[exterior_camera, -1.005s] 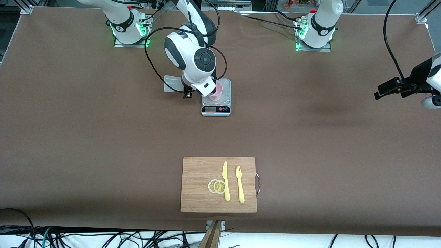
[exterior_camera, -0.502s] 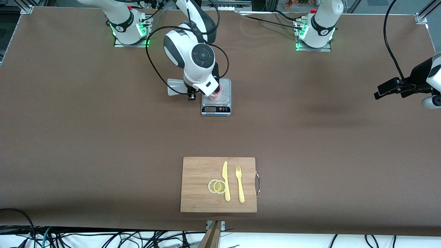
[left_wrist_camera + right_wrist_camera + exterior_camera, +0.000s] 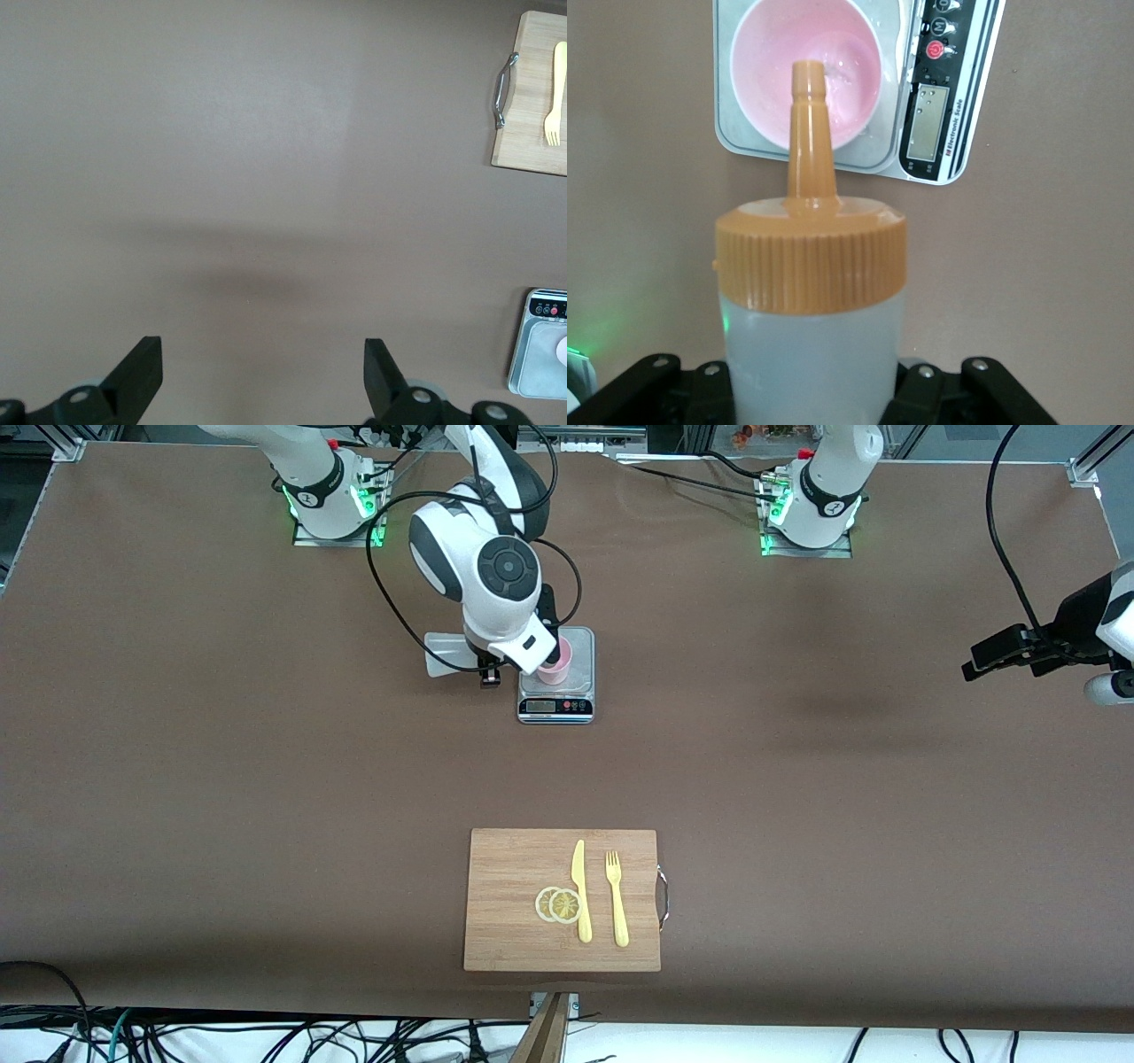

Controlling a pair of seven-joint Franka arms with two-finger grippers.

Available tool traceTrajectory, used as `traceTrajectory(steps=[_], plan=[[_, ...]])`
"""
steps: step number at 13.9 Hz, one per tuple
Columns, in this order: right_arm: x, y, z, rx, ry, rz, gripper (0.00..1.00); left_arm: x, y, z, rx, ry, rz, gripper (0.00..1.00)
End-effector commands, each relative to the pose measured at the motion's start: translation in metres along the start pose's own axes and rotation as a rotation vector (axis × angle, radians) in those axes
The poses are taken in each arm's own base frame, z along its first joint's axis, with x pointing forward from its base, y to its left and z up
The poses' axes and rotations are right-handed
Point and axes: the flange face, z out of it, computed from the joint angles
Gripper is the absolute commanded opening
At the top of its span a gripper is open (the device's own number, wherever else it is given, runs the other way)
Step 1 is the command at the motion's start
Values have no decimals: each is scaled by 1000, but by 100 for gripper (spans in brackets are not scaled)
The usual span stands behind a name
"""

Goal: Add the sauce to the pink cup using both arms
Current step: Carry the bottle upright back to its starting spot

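Right arm drifts toward its own base, bottle nozzle aimed at the cup

Over the last second the right gripper [image 3: 811, 390], clamped on the sauce bottle [image 3: 811, 292], has shifted slightly at the scale [image 3: 555, 682], so squeezing seems close. The pink cup [image 3: 558, 661] stands on the scale. The left gripper [image 3: 257, 376] waits, jaws wide and empty, over bare table [image 3: 797, 779] at its own end.

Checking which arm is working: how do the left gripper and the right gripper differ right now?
The right gripper is shut on the sauce bottle, while the left gripper is open and holds nothing. The right gripper is at the pink cup on the scale; the left gripper waits over bare table at its own end. Both are black, two-fingered.
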Motion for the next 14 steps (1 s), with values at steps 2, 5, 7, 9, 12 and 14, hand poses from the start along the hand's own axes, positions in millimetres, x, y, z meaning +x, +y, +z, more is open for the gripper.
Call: traceTrajectory(steps=[2,5,7,9,12,14], plan=[[-22,-5,-7,-10,73,-27,0,1,0,-5,-32,-7,-9,100],[-45,-1,3,-20,189,-15,0,1,0,-5,-32,-7,-9,100],[-62,2,10,-37,260,-11,0,1,0,-5,-33,-7,-9,100],[-89,15,13,-42,351,-30,0,1,0,-5,-32,-7,-9,100],[-148,36,27,-59,541,-61,0,1,0,-5,-33,-7,-9,100],[-196,48,44,-91,678,-72,0,1,0,-5,-32,-7,-9,100]])
